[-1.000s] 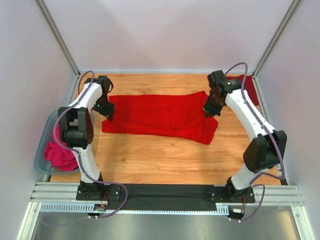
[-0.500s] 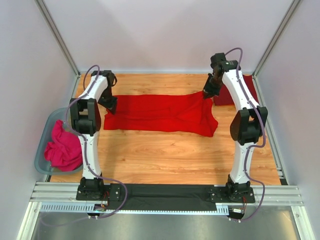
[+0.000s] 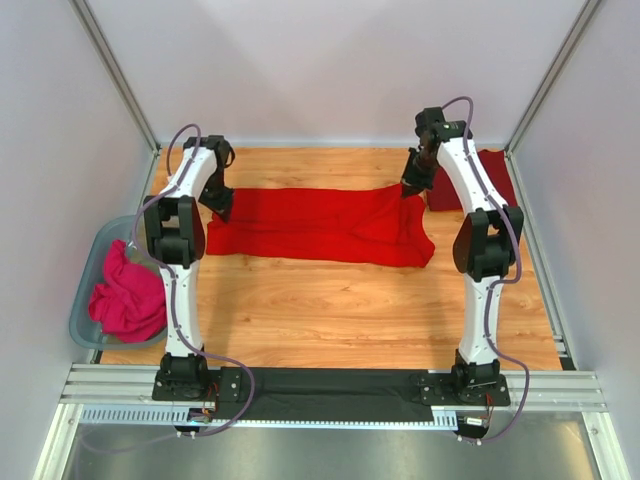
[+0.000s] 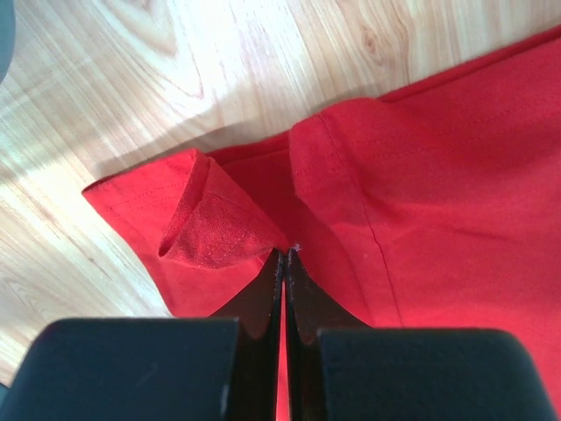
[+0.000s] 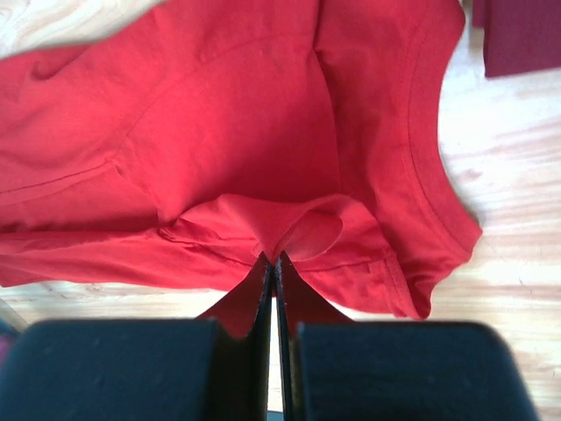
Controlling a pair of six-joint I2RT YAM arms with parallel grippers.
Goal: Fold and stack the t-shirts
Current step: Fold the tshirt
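A bright red t-shirt lies stretched across the far half of the wooden table. My left gripper is shut on its left end; the left wrist view shows the cloth pinched at the fingertips with a small fold beside them. My right gripper is shut on its right end; the right wrist view shows the shirt gathered at the fingertips near the collar. A darker maroon t-shirt lies folded at the far right, partly behind the right arm, and its corner shows in the right wrist view.
A grey plastic bin stands at the table's left edge with a crumpled pink-magenta cloth in it. White walls and metal posts enclose the table. A black strip and metal rails run along the near edge.
Both arms moved toward the far side of the table, pulling the bright red shirt away from me and bringing its near edge closer to its far edge. Both grippers kept hold of the cloth.
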